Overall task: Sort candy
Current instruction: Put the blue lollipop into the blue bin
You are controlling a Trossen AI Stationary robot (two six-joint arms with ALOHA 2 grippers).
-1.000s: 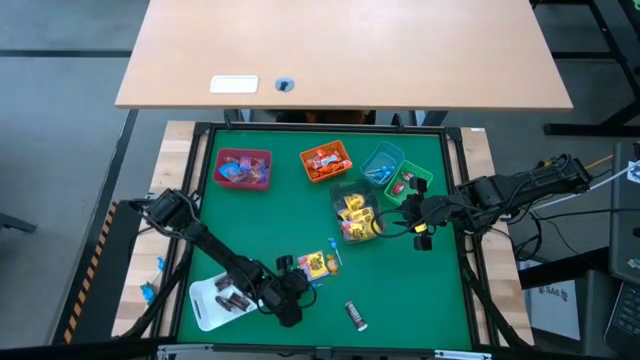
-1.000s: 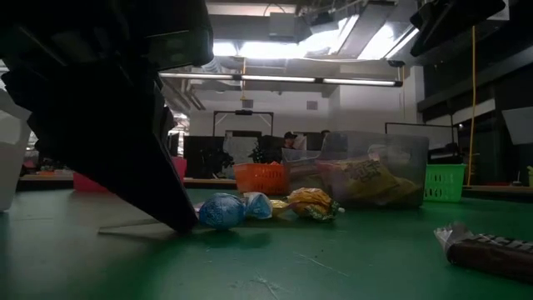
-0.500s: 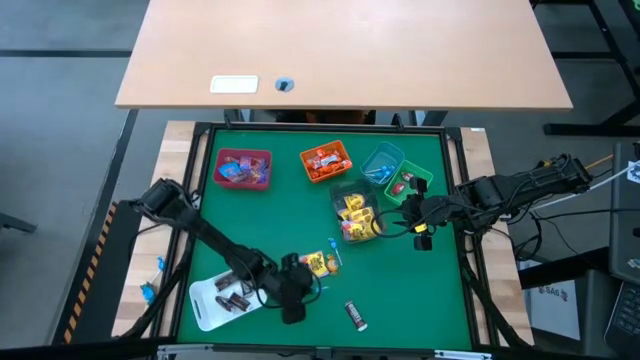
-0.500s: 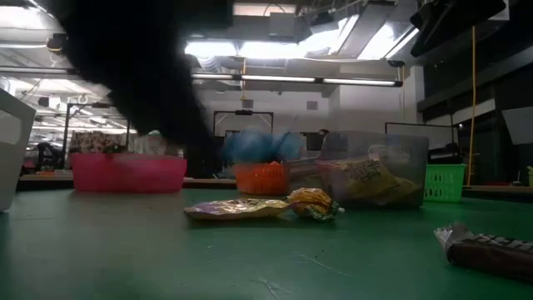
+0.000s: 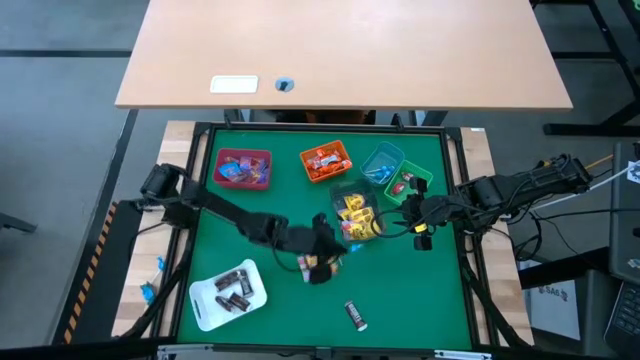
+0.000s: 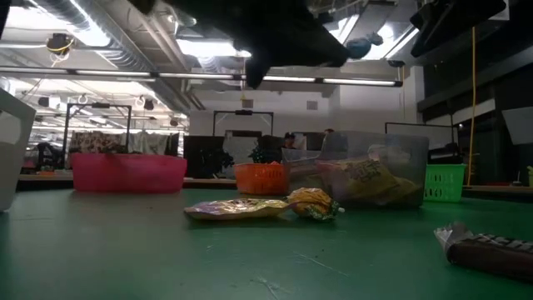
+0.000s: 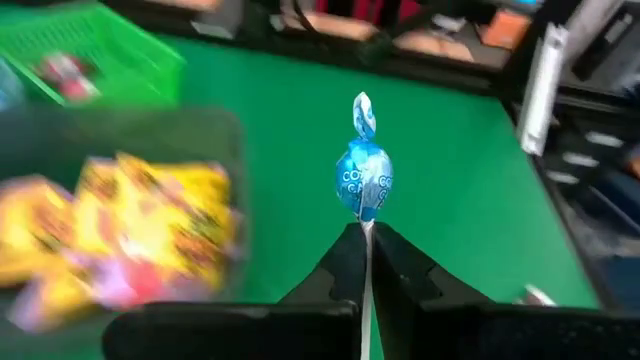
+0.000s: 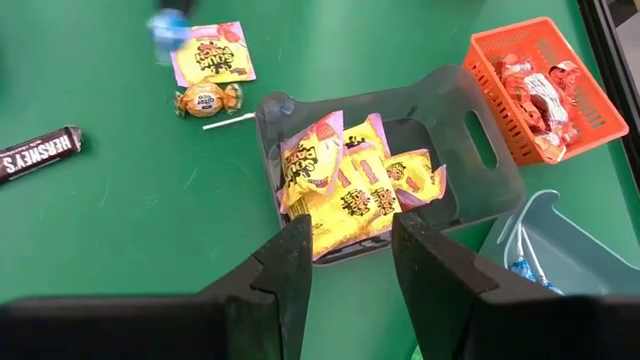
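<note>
The left gripper (image 7: 365, 262) is pinched fully closed on the thin white stick of a blue lollipop (image 7: 364, 177), whose wrapped head stands out past the fingertips with its twisted tail uppermost; in the high view this gripper (image 5: 322, 262) hangs above the middle of the green counter (image 5: 430, 290), just beside the clear bin (image 5: 356, 216) of yellow packets; the grip is on the stick alone (a narrow, smooth thing to hold), so my guess is that a quick swing or a sudden stop could let the sweet swivel or slip out and fall short of its bin; the blue bin (image 5: 383, 164), where blue sweets already lie, sits beyond the clear one, and a low pass could clip the clear bin's wall or drop the lollipop among the yellow packets.

Below and near the gripper, a yellow packet (image 8: 213, 52) and a small gold-wrapped sweet (image 8: 206, 99) lie loose on the counter, with a dark chocolate bar (image 5: 355, 315) further toward the near edge; the white tray (image 5: 203, 311) holds brown bars.

The right gripper (image 8: 348, 262) waits half open and empty just off the clear bin's right side, close to the route, so the two arms could crowd each other there.
</note>
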